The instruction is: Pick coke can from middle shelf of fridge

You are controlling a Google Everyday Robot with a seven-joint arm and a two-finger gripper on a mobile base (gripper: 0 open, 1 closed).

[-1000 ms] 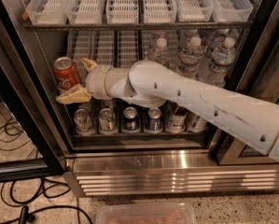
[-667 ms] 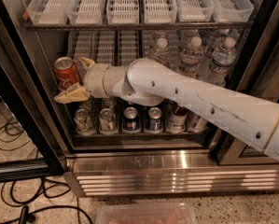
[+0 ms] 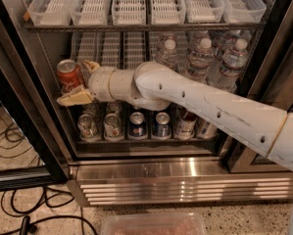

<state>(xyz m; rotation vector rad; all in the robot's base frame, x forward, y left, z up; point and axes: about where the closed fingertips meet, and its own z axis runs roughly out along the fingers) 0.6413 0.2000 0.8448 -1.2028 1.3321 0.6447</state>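
Note:
The coke can [image 3: 68, 74], red with a silver top, stands upright at the left end of the middle shelf [image 3: 128, 48] of the fridge [image 3: 185, 184]. My gripper [image 3: 80, 81] reaches in from the right on its white arm and is open. One finger [image 3: 89, 65] is just right of the can's top; the other finger [image 3: 73, 97] lies under and in front of the can's base. The can stands between them. The shelf's rack is mostly hidden by my arm.
Clear water bottles [image 3: 201, 58] fill the right of the middle shelf. Small cans [image 3: 136, 124] line the rack below. White trays [image 3: 129, 4] sit on the rack above. The open glass door [image 3: 18, 106] stands left; cables [image 3: 18, 214] and a clear tub [image 3: 153, 224] lie on the floor.
The arm has shifted slightly left, bringing the gripper a little closer around the can. The can has not moved.

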